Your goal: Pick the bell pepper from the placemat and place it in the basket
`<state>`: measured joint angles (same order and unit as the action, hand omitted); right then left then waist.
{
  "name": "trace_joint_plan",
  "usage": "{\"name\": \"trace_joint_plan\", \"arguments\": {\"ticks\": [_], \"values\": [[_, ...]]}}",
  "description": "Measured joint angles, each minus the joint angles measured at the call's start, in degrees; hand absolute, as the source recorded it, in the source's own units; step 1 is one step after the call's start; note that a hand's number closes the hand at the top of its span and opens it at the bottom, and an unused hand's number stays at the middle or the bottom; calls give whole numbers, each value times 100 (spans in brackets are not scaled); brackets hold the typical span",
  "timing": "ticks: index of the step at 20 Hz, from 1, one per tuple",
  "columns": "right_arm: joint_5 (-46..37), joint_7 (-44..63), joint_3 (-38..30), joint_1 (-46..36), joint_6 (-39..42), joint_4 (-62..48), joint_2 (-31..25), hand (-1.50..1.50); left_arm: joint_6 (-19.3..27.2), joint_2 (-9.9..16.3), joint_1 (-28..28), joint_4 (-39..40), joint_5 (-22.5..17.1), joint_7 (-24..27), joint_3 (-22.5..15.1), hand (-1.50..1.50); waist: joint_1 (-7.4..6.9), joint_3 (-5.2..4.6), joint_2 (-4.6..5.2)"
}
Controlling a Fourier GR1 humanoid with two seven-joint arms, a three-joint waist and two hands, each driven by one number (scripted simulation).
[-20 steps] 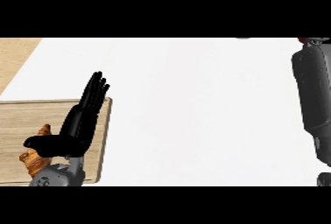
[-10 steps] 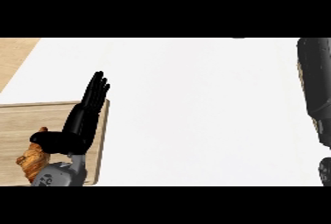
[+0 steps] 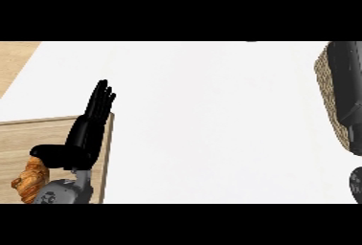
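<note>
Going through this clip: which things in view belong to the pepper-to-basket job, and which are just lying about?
Belong to the job:
- basket, woven rim at the right edge, mostly covered
- left hand, fingers straight, by the croissant

Just there:
- croissant, orange, on the cutting board, partly hidden behind the left wrist
- cutting board, wood-coloured, lower left
- white counter

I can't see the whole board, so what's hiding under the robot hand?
The left robot hand, fingers straight, hangs over the wooden cutting board. An orange lumpy thing peeks out beside the thumb. The rest of it is covered by the wrist.
</note>
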<state>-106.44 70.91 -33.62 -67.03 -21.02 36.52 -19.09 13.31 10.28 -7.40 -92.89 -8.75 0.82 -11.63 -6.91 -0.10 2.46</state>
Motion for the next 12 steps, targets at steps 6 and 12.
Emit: {"name": "trace_joint_plan", "arguments": {"ticks": [6, 12], "values": [[-453, -11, -451, 96, -167, -34, 115, 150, 83, -13, 63, -5, 18, -33, 68, 0, 153, 6, -53], [-803, 18, -905, 149, -209, -124, 289, 150, 146, -56, 142, -12, 74, -11, 63, 0, 255, 8, -91]]}}
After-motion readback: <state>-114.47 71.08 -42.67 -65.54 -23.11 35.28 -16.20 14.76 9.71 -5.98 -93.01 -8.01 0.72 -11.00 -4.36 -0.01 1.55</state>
